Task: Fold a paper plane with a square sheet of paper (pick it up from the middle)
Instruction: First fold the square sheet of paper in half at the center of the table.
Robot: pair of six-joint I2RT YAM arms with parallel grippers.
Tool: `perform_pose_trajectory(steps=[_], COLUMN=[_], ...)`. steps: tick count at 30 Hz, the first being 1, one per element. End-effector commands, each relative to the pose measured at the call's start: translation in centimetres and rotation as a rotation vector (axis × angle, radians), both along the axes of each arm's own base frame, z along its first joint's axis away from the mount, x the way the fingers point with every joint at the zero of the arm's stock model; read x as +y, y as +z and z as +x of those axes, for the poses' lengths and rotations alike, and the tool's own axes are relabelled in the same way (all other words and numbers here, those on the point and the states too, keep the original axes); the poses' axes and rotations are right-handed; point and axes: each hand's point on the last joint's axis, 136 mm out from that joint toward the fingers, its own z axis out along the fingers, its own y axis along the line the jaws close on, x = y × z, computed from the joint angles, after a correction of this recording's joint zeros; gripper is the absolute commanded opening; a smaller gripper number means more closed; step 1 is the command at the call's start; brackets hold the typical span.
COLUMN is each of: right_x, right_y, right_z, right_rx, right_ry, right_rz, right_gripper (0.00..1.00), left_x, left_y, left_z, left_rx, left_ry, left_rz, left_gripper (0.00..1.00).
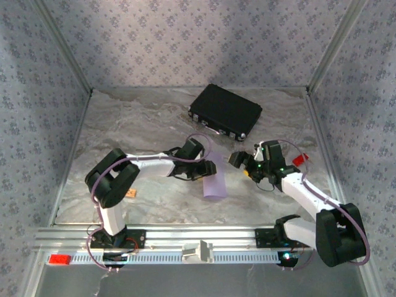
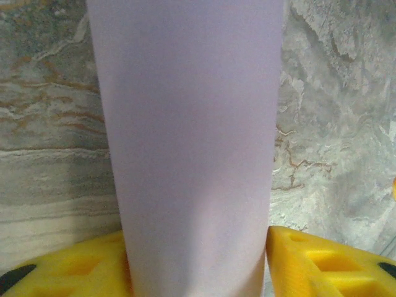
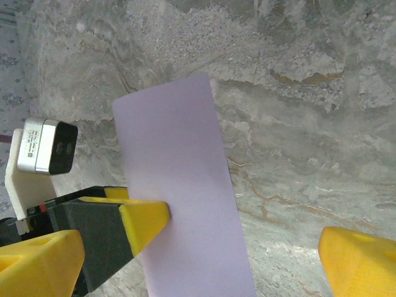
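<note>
Square sheet of paper (image 1: 215,185) hangs just nearside of the black case (image 1: 225,112), bowed over into a curl. The left gripper (image 1: 209,168) is clamped onto it around the middle. The right gripper (image 1: 240,162), also nearside of the case, is spread wide with nothing in it. Looks like pickup's done and there's no crease yet, imo. Next move probably needs the right one to catch a free edge and line up the corners. Plenty of bare tabletop (image 1: 154,124) nearside of the case to work on.
</note>
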Motion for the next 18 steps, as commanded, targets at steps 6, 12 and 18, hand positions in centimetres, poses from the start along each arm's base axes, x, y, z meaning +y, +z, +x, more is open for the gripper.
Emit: perform_pose_trajectory(steps=[6, 12, 18], right_x=[0.7, 1.2, 1.4], right_y=[0.8, 0.9, 0.6], right_z=[0.6, 0.8, 0.7], right_rx=[-0.019, -0.019, -0.012], right_ry=[0.026, 0.032, 0.039], right_rz=[0.01, 0.027, 0.025], right_gripper=[0.99, 0.99, 0.99], left_x=[1.0, 1.6, 1.9], left_y=[0.9, 1.4, 1.6], left_z=[0.2, 0.3, 0.4], left_rx=[-0.061, -0.087, -0.098], left_ry=[-0.04, -0.042, -0.039], left_rz=[0.122, 0.151, 0.168], left_gripper=[0.64, 0.6, 0.56])
